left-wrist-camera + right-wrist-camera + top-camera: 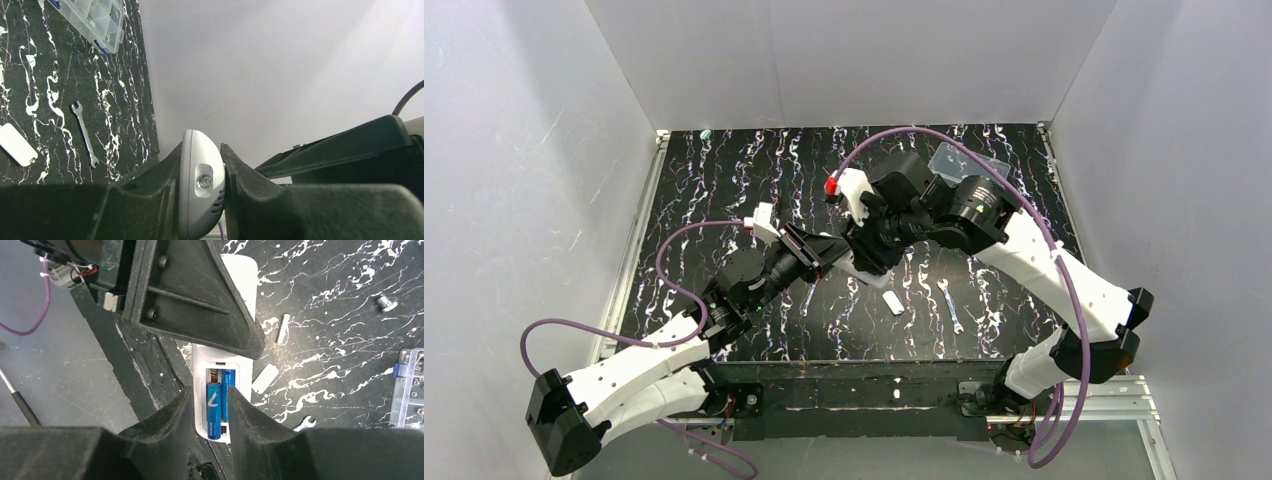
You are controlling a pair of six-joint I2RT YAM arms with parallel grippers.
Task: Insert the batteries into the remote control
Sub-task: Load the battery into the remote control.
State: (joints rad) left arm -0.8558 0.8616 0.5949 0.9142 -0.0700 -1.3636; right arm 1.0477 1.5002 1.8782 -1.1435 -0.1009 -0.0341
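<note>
The left hand (201, 150) was clamped shut on one end of the remote control (245, 280), holding it on edge above the dark marbled surface (340, 345), one finger (160, 200) pressed against each face. The remote's back faced the right wrist camera with its battery bay uncovered. Two blue batteries (214, 407) lay side by side in that bay, the nearer one seated along the left side and the second (228, 385) just beside it, partly hidden behind a black finger.

The right hand (211, 401) sat directly over the bay with its fingers apart, one on each side of the nearer battery. A strip of white plastic showed between the left finger (175, 420) and that battery, so the hand was open and not squeezing it.

On the surface below, the loose white battery cover (265, 378) lay flat, near a silver wrench (84, 132). A short white stick (283, 329) lay farther off, and a small metal bolt (386, 302) well apart from it. A clear compartment box (969, 160) stood at the far right corner of the surface.
</note>
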